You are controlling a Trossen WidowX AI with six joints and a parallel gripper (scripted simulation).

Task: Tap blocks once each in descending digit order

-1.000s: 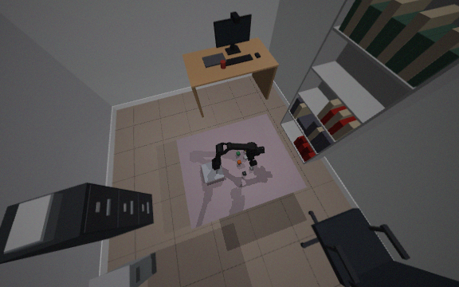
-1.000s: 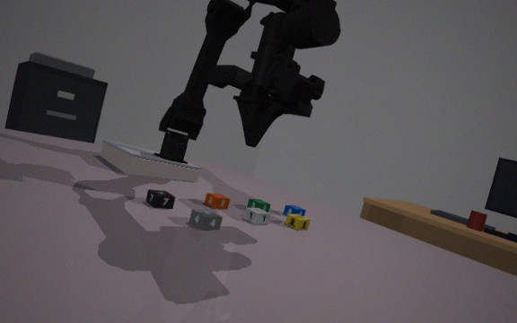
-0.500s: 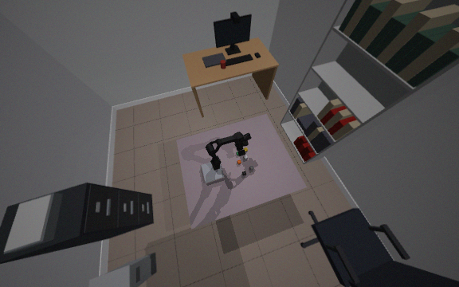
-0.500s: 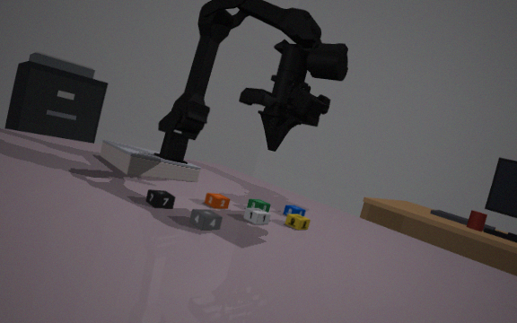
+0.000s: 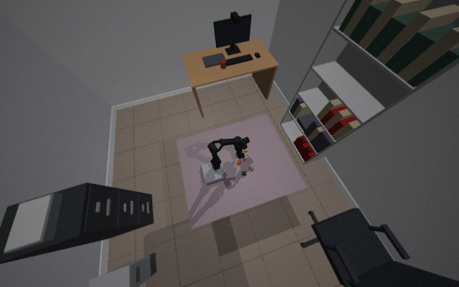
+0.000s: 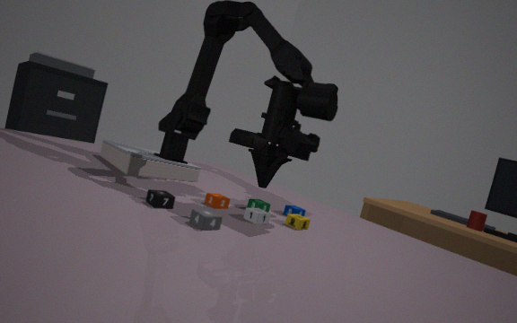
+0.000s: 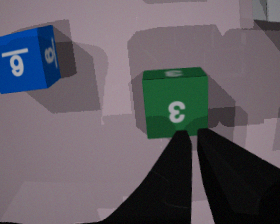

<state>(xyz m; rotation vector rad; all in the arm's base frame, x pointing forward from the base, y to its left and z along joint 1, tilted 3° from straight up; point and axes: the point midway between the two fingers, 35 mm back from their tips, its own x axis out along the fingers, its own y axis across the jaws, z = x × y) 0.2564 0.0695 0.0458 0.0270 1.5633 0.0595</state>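
My gripper point(image 6: 263, 184) point(image 7: 191, 140) point(image 5: 242, 155) is shut and empty. It hangs a little above the green block with digit 3 point(image 6: 258, 205) point(image 7: 175, 99), without touching it. On the pink mat point(image 6: 61, 251) also lie a black block with 7 point(image 6: 160, 198), an orange block point(image 6: 216, 200), a grey block with 4 point(image 6: 205, 219), a white block with 1 point(image 6: 257, 215), a blue block point(image 6: 294, 210) that shows a 6 in the wrist view point(image 7: 24, 59), and a yellow block point(image 6: 297, 221). The digits on the orange and yellow blocks are too small to read.
The arm's grey base plate point(image 6: 151, 166) stands behind the blocks. A wooden desk point(image 6: 442, 233) point(image 5: 229, 65) with a monitor and a red cup is at the far side. A black filing cabinet point(image 6: 56, 103), a bookshelf point(image 5: 349, 96) and a chair point(image 5: 357, 247) ring the mat.
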